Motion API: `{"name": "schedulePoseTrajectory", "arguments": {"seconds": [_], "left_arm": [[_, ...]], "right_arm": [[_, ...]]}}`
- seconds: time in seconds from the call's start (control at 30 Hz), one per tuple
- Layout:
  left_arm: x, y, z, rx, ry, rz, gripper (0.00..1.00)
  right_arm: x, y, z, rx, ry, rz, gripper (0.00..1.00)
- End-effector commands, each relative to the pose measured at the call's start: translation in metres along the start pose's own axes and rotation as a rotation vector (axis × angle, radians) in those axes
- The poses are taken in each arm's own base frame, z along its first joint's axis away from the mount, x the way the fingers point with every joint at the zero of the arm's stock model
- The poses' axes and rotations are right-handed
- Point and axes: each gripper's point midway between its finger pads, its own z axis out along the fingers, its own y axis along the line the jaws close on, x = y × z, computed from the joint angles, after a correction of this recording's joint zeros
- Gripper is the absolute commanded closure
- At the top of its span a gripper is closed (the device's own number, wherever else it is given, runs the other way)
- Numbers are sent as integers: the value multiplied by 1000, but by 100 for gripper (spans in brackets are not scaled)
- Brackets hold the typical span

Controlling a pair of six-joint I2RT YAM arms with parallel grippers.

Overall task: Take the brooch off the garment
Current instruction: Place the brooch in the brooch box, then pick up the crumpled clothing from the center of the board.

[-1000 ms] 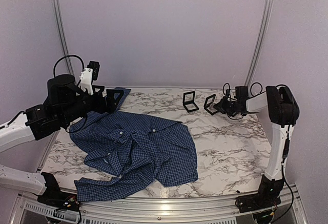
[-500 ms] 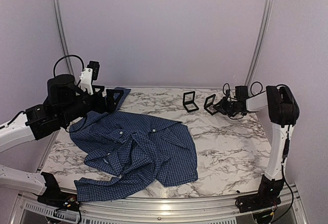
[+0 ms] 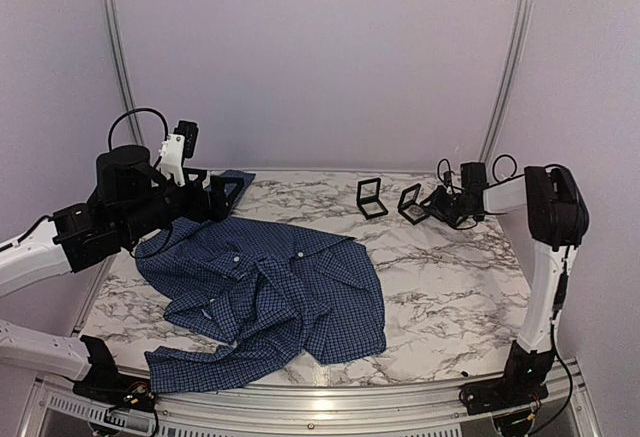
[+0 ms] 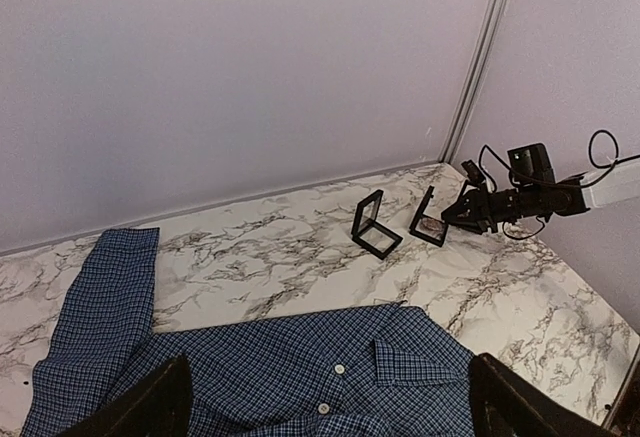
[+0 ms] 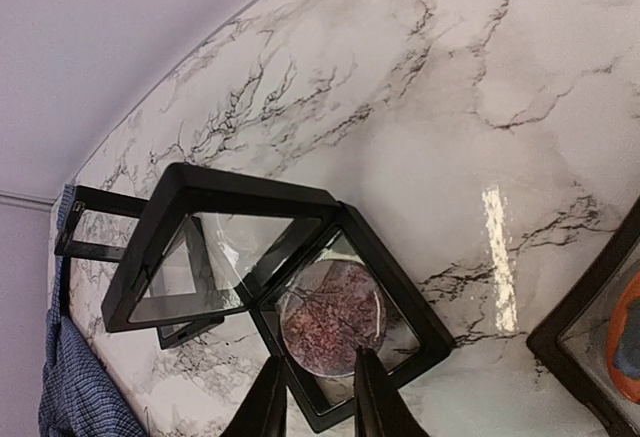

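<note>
The brooch (image 5: 330, 317) is pictured off the shirt (image 3: 270, 287) and lying flat in the base of an open black box (image 5: 405, 287) at the far right of the table (image 3: 450, 287), well apart from the crumpled garment.

The right gripper (image 5: 318, 397) is shown low over the box with its jaws parted only a little. The near edge of the brooch is seen just ahead of the fingertips (image 5: 365, 387). Nothing is seen clamped between them, though whether a fingertip touches the ornament's rim cannot be told from the wrist view.

The left gripper (image 4: 330, 402) is held spread wide and empty above the shirt's far-left sleeve, across the table from the box.

The removal itself is judged done, with only the letting-go and the drawing away left. That move is thought to turn on a single relation: the brooch lies directly in front of the right fingertips, on the line along which they point, and inside the box frame. A pull-back straight along that line would be favoured, so that neither the frame nor the raised lid beside it is caught. The brooch is roundish, so no long axis has to be reckoned with. The right arm is by far the nearer, and no part is seen for the left.
</note>
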Motion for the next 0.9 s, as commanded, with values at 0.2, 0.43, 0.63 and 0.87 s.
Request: {"name": "schedulePoseTrajectory", "arguments": {"seconds": [0.2, 0.43, 0.63, 0.87], "left_arm": [[-5, -1, 0, 15, -12, -38, 1], [4, 4, 1, -5, -3, -95, 1], [19, 10, 1, -23, 25, -158, 1], [50, 22, -5, -68, 84, -254, 1]], "right_arm": [[-11, 12, -23, 48, -43, -53, 72], [3, 43, -45, 48, -55, -135, 54], [30, 89, -62, -6, -46, -227, 44], [76, 157, -74, -96, 2, -359, 38]]}}
